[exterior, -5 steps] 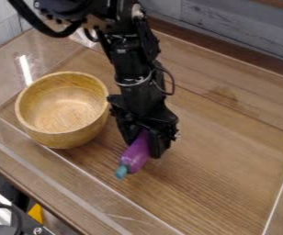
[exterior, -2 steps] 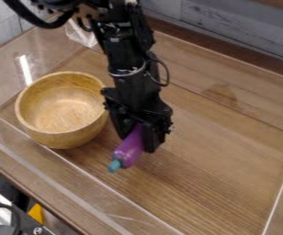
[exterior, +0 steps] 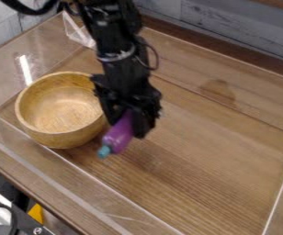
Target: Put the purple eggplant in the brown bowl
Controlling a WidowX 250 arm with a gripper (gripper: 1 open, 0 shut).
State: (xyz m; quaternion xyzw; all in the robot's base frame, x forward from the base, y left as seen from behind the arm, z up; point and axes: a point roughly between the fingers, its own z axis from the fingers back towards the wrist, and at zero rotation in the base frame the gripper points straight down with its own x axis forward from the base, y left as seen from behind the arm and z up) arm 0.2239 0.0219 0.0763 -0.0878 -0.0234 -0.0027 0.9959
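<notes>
Since the earlier frame the gripper [exterior: 126, 127] has carried the purple eggplant [exterior: 119, 138] up the picture and leftward, closing most of the gap to the brown bowl [exterior: 61, 108]. Its jaws are clamped narrow on the upper end of the eggplant, which hangs below them, tilted, with the teal stem cap lowest. It looks lifted clear of the wood, though from this angle I cannot be sure of the gap.

Pick-up looks done, then. What remains is the rest of the carry, over the bowl's thick rim just to the left of the gripper, then the release; the bowl's hollow shows nothing in it yet.

Beneath the gripper lies a wooden table [exterior: 218, 138] with plain grain, fenced by a low transparent wall [exterior: 169, 217] on the near side. Behind the arm, beyond the table's far edge, runs a grey plank backdrop [exterior: 248, 23].
</notes>
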